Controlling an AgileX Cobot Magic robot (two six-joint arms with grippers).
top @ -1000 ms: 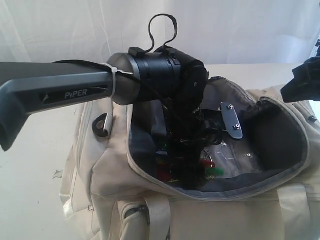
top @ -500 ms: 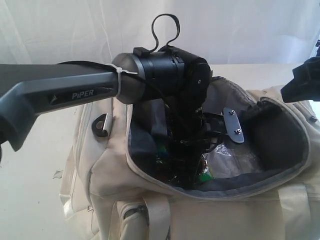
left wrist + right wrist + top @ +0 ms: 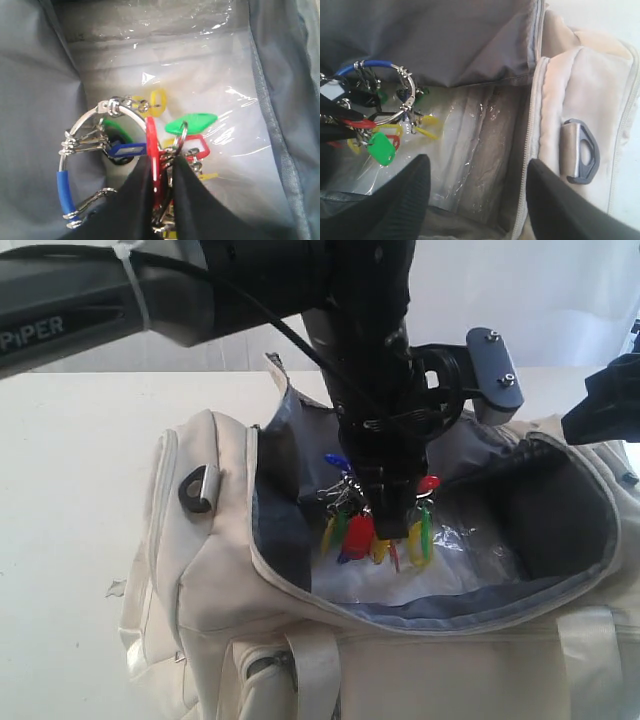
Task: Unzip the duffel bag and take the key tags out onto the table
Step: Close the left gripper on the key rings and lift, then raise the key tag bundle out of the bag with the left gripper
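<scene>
The cream duffel bag [image 3: 220, 570] lies unzipped on the white table [image 3: 70, 460], its grey lining showing. My left gripper [image 3: 385, 532] reaches down into the opening and is shut on the key tags [image 3: 375, 525]. The bunch hangs above the bag floor, with its red, green, yellow and blue tags on a metal ring. In the left wrist view the fingers [image 3: 140, 190] pinch a red tag of the key tags [image 3: 190, 122]. My right gripper [image 3: 477, 161] hovers open over the bag's right end [image 3: 560, 95], holding nothing; the key tags [image 3: 382, 145] hang apart from it.
A crinkled clear plastic sheet [image 3: 470, 550] covers the bag floor. A black strap ring [image 3: 198, 488] sits on the bag's left end and webbing handles [image 3: 315, 670] hang at the front. A white curtain [image 3: 560, 300] closes off the back.
My left arm has risen from deep inside the bag, lifting the key tags off the bag floor. The right gripper has stayed where it was.
</scene>
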